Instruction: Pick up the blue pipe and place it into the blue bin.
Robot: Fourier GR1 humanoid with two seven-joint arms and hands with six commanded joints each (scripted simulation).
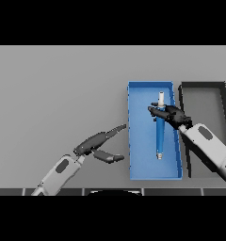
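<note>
We see the fingers (pixel 158 112) of the right hand (pixel 171 114) curled around the upper part of the blue pipe (pixel 160 134), with the thumb side closing on it just below its white tip. The pipe is long and thin and runs nearly straight along the length of the blue bin (pixel 132 141), white end toward the far wall, other end well past the bin's middle. We cannot tell whether the pipe lies on the bin's floor or hangs just above it. The right arm comes in from the lower right, crossing the bin's right wall and the near right corner of a black bin (pixel 203 84) that stands just beside the blue one. We see nothing inside the black bin apart from the arm passing over it.

The left hand (pixel 100 145) shows to the left of the blue bin, over the grey tabletop (pixel 53 94), fingers stretched straight toward the bin's left wall and thumb spread apart below them, holding nothing.
</note>
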